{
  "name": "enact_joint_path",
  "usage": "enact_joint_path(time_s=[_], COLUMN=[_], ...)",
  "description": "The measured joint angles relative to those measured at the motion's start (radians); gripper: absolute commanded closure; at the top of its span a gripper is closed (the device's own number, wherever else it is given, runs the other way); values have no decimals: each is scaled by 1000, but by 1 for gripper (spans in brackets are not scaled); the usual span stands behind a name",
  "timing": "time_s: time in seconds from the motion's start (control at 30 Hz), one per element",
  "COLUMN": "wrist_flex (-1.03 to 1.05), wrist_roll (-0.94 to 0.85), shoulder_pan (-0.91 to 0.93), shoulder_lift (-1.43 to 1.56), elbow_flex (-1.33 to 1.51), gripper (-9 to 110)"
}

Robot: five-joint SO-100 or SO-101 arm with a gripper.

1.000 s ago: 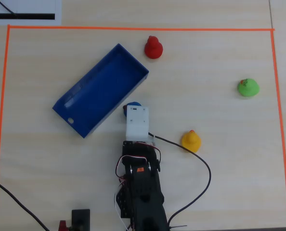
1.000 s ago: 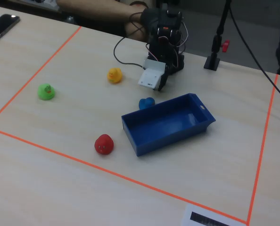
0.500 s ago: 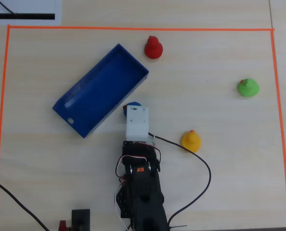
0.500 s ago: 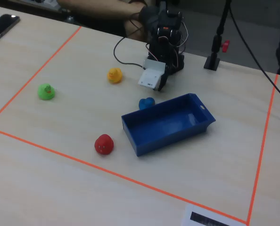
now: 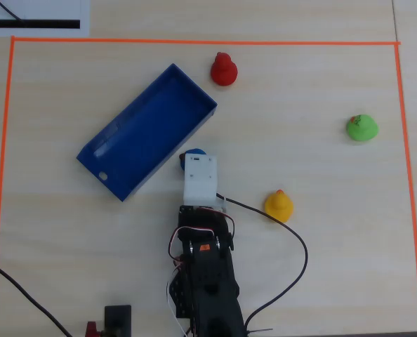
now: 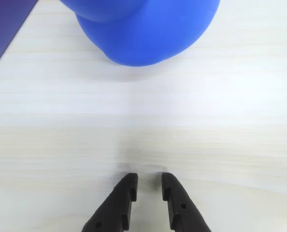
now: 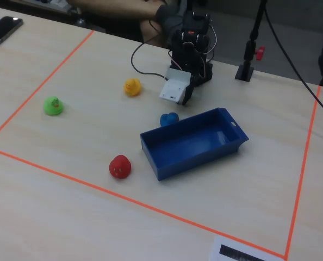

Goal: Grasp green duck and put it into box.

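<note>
The green duck (image 5: 361,128) sits alone on the table at the right of the overhead view, far from the arm; in the fixed view (image 7: 53,105) it is at the left. The blue box (image 5: 149,130) lies at an angle, open and empty, also in the fixed view (image 7: 191,142), and its corner shows in the wrist view (image 6: 3,29). My gripper (image 6: 149,181) hangs low over bare table with nothing between the jaws, which stand a narrow gap apart. In the overhead view the white wrist camera housing (image 5: 200,179) hides it.
A blue duck (image 6: 143,29) sits just ahead of the jaws, beside the box (image 5: 194,153). A yellow duck (image 5: 279,205) is right of the arm, and a red duck (image 5: 224,69) is beyond the box. Orange tape (image 5: 194,41) borders the area. A black cable (image 5: 296,246) loops beside the arm.
</note>
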Motion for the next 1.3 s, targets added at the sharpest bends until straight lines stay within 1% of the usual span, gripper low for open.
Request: enact_joint_path(time_s=[1.1,1.2,1.3], wrist_flex=[0,0,0], wrist_roll=[0,0,0], shoulder_pan=[12,12,12], shoulder_lift=[0,0,0], elbow_flex=[0,0,0], gripper=[97,101,101])
